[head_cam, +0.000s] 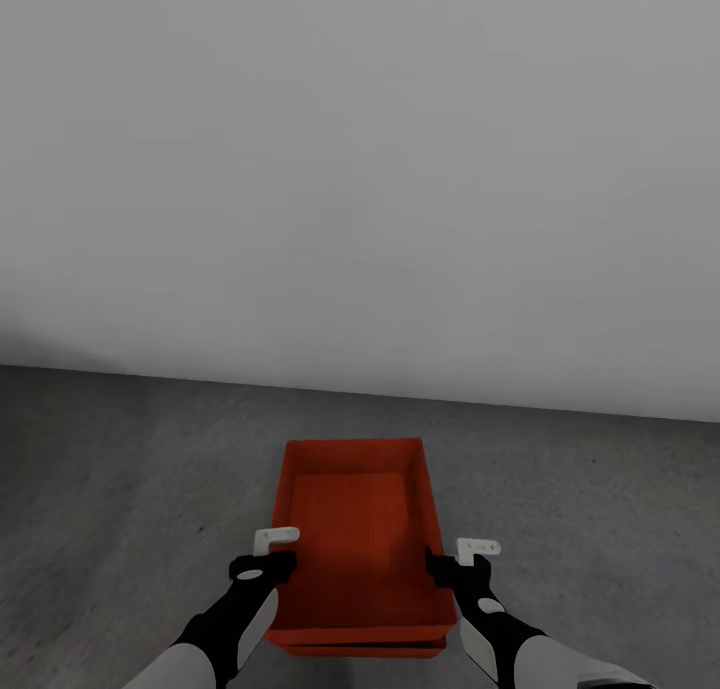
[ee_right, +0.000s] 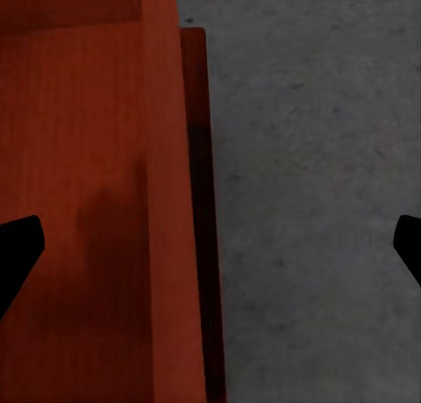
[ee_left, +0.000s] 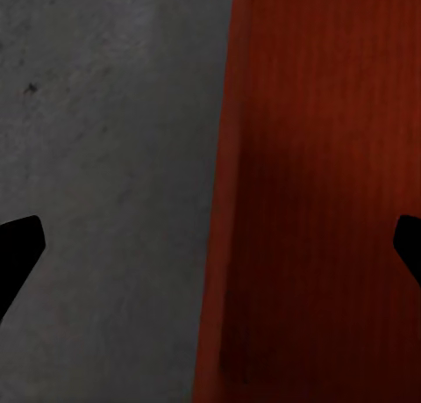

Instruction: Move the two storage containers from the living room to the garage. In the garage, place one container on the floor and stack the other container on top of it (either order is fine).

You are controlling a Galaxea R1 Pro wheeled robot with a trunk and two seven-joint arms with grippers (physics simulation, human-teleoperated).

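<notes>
Underneath: speckled grey floor [head_cam: 120, 489], plain pale wall [head_cam: 360, 169]

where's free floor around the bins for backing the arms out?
Bare concrete floor lies outboard of the left gripper, and likewise outboard of the right gripper. More runs between the bins' far end and the grey wall. Crowded spot: the top storage container on the lower container, each open gripper straddling a side wall.
</notes>
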